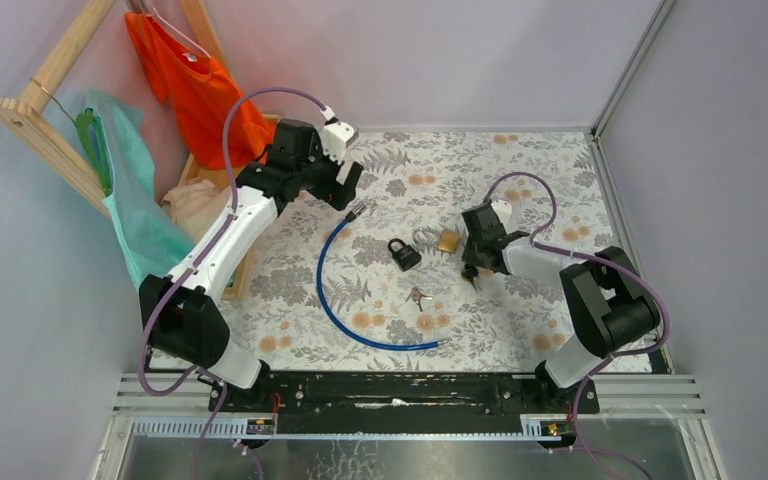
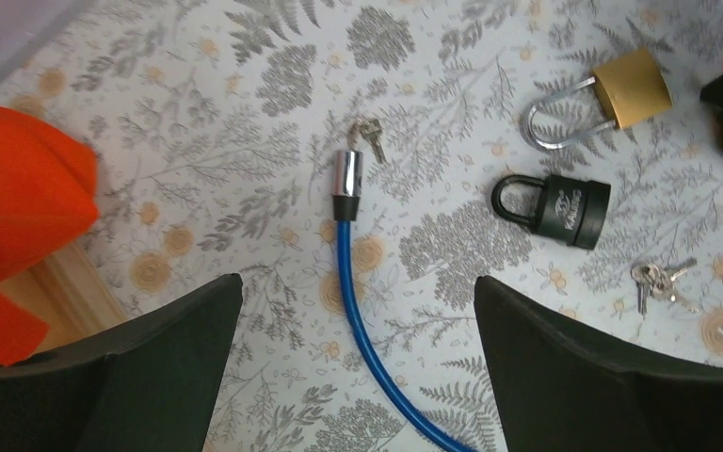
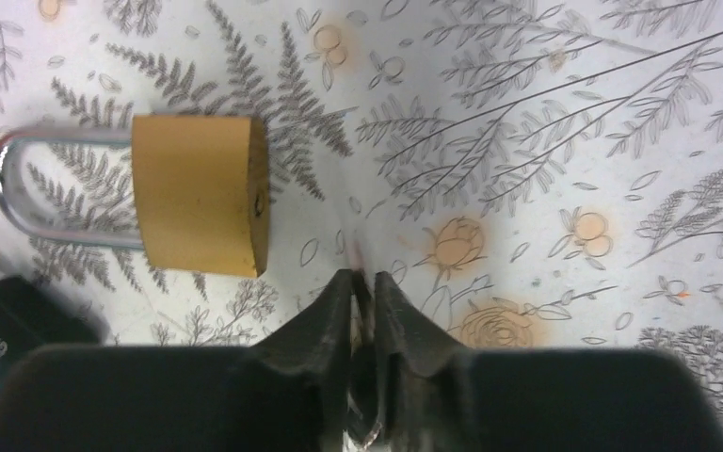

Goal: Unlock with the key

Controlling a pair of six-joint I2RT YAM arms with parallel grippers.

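My right gripper (image 3: 362, 278) is shut on a thin dark piece with a glint of silver behind it, which looks like the key (image 3: 362, 301). Most of it is hidden between the pads. It hangs just right of the brass padlock (image 3: 198, 193), whose keyhole end faces the fingertips. From above, the right gripper (image 1: 478, 272) sits beside the brass padlock (image 1: 448, 240). The black padlock (image 1: 404, 253) lies further left. My left gripper (image 2: 358, 367) is open, high over the blue cable lock (image 2: 353, 282), holding nothing.
A bunch of small silver keys (image 1: 418, 296) lies near the table's middle. Another small key bunch (image 2: 369, 137) sits at the cable's chrome end (image 2: 348, 174). A wooden rack (image 1: 50, 110) with orange (image 1: 195, 85) and teal clothes stands at the back left.
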